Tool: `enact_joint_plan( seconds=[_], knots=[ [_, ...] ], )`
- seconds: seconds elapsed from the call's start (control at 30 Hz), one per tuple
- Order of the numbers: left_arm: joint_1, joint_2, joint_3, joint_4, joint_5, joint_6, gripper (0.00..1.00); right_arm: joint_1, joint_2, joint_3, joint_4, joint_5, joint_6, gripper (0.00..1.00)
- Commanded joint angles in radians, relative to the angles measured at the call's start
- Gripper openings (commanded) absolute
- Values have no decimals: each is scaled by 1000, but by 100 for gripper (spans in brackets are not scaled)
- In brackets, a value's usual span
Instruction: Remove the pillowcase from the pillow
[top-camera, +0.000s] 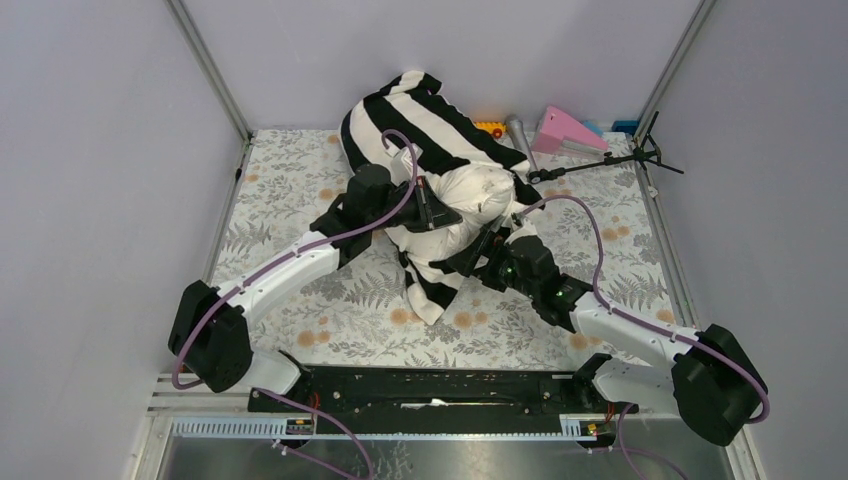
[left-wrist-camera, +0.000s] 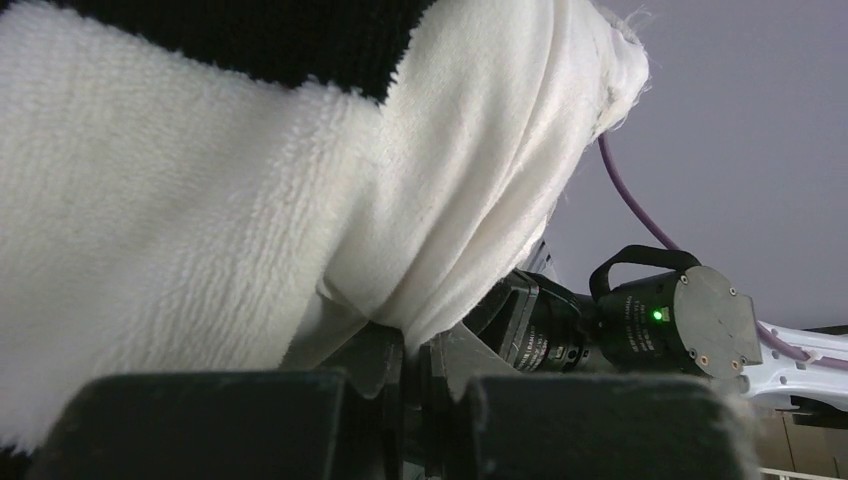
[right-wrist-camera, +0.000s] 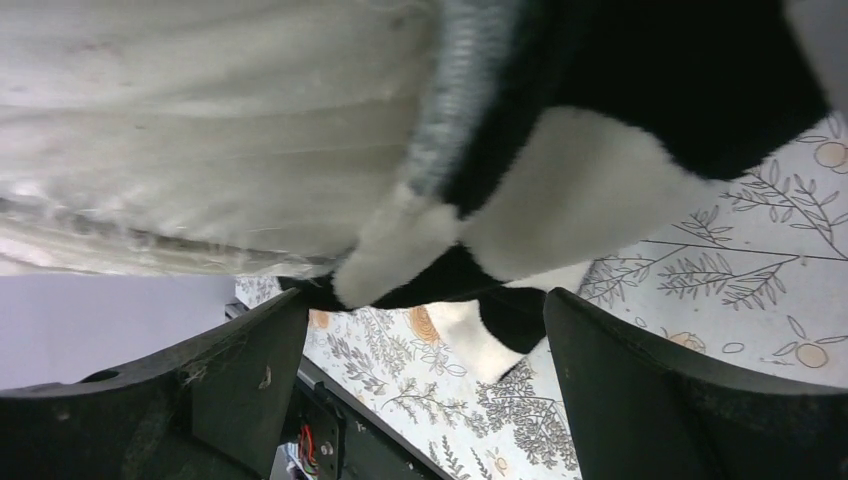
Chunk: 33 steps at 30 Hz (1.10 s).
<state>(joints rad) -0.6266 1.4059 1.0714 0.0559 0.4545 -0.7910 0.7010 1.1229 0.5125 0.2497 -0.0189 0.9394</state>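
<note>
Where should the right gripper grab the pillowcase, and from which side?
Probably the pillowcase at its loose striped hem, which hangs free below the pillow as a thin fold. Come from the near side and below, where the open right gripper faces it.

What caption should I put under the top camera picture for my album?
Striped pillowcase partly off the cream pillow: left claw pinching it, right claw open, on a leafy table.

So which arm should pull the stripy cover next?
Probably right: the right pincer is open at the pillowcase edge; the left pincer is shut on the pillow, anchoring it.
</note>
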Motion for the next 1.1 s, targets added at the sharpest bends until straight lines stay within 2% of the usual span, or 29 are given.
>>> enact_joint_plan(
  seconds=[0.0, 0.17, 0.27, 0.6, 1.07],
  knots=[
    [-5, -14, 79, 168, 9, -38, 0, 23, -8, 49, 66, 43, 27, 95],
    [-21, -1, 101, 189, 1, -63, 0, 25, 7, 56, 55, 151, 94, 94],
    [-25, 3, 124, 185, 5, -67, 0, 24, 51, 64, 41, 175, 118, 90],
    [-10, -11, 319, 3, -53, -14, 0, 24, 182, -98, 188, 176, 134, 72],
    [5, -118, 310, -65, -110, 4, 0, -34, 410, -82, 252, 105, 81, 57]
  ],
)
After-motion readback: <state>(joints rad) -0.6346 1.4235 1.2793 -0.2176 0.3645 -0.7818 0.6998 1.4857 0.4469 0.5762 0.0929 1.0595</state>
